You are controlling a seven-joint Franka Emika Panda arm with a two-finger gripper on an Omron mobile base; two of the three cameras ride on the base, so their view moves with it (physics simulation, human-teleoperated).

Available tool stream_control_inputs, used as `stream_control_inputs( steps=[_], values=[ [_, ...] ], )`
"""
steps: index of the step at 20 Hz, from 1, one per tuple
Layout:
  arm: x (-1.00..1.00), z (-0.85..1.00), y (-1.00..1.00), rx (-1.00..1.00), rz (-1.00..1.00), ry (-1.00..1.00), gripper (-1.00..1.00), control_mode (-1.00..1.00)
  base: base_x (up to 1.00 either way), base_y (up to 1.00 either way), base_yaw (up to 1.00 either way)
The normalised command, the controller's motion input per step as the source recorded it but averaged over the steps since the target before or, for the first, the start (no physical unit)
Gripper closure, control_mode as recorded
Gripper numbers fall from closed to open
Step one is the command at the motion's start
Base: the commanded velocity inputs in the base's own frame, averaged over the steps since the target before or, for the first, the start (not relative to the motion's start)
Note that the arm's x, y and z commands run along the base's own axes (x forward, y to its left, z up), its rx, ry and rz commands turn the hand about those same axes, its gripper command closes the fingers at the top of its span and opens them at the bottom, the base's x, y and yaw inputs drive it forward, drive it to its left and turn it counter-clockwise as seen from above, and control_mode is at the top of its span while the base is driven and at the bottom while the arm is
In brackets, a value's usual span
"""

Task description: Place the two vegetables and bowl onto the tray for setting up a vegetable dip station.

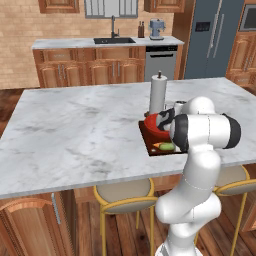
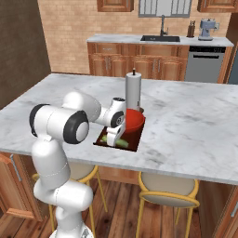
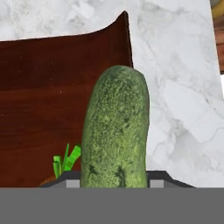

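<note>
The tray [image 1: 146, 134] lies flat on the marble counter [image 1: 75, 130] close to its near edge — a wide bare stretch of marble spreads to one side of it, and in the hand view the tray's corner ends just short of more open stone. A white paper-towel roll [image 2: 133, 90] stands upright just behind the tray. The red bowl [image 2: 135, 120] sits on the tray's far part, with the arm's wrist crowding over it. The cucumber [image 3: 116, 131] is dark green, pebbled and stubby with a rounded end; it sits between the fingers [image 3: 158, 176] over the tray's near end — they clench it at its base. The carrot [image 1: 156, 145] lies on the tray beside it, its green leaf tuft showing next to the cucumber.
</note>
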Motion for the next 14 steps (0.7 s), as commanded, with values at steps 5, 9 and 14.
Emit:
stream_control_inputs(
  steps=[5,9,14],
  values=[
    [0.01,-0.05,0.00,0.00,0.00,0.00,-1.00,-1.00,0.00,0.00,0.00],
    [0.03,-0.04,0.00,0.00,0.00,0.00,-1.00,-1.00,0.00,0.00,0.00],
    [0.01,0.00,-0.01,0.00,0.00,0.00,-1.00,-1.00,0.00,0.00,0.00]
  ],
)
